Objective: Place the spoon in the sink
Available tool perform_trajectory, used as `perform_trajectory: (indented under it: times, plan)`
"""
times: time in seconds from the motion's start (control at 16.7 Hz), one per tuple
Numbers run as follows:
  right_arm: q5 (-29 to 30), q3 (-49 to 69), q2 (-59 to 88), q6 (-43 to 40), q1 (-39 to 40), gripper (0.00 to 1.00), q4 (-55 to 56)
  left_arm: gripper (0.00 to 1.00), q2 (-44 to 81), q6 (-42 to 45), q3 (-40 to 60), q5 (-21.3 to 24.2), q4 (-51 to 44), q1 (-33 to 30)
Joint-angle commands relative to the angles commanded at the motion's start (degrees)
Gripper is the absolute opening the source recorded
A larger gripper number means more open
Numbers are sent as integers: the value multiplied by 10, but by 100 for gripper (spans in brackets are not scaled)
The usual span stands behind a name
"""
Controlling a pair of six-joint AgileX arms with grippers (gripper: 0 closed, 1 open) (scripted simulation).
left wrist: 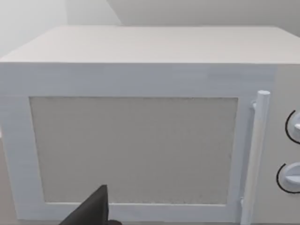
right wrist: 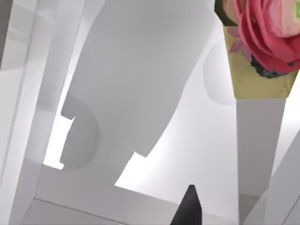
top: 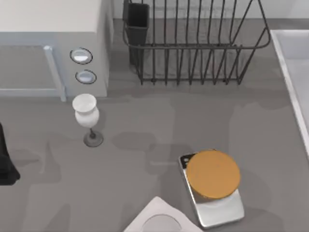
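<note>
Hands near microwave and pale walls, sink at the right edge

Closest to the front of the tabletop (top: 145,121) lies a white plate (top: 157,220), cut by the picture edge. Just beside it a silver scale (top: 219,208) carries an orange disc (top: 213,174). Further back on the left, a white goblet (top: 87,115) stands upright. The left arm (top: 6,164) is at the left edge, and its left hand (left wrist: 93,212) faces the door of the white microwave (top: 53,29). Whether this hand is spread or pressed together, I cannot tell.

At the back stands a dark wire rack (top: 193,48). The sink (top: 297,53) is along the right edge of the tabletop.

The right hand (right wrist: 190,206) is in front of pale grey-white walls, and its state I also cannot tell. Beyond it is a thing with a pink flower pattern (right wrist: 265,37); I cannot tell if this is the spoon.
</note>
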Motion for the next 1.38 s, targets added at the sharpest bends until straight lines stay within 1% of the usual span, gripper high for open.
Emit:
perform_trajectory:
  times: [0.12, 0.24, 0.66, 0.78, 0.9, 1.2, 1.38]
  plan:
    - [2, 58, 41, 18, 16, 0, -11, 100, 0, 0, 0, 0, 0, 0]
    - [3, 92, 66, 30, 26, 0, -16, 100, 0, 0, 0, 0, 0, 0]
    - [3, 103, 73, 35, 27, 0, -18, 100, 0, 0, 0, 0, 0, 0]
    - [3, 124, 90, 34, 28, 0, -28, 100, 0, 0, 0, 0, 0, 0]
    - [4, 169, 122, 31, 30, 0, -47, 100, 0, 0, 0, 0, 0, 0]
    - [6, 353, 228, 31, 31, 0, -112, 100, 0, 0, 0, 0, 0, 0]
    - [7, 431, 275, 35, 30, 0, -140, 100, 0, 0, 0, 0, 0, 0]
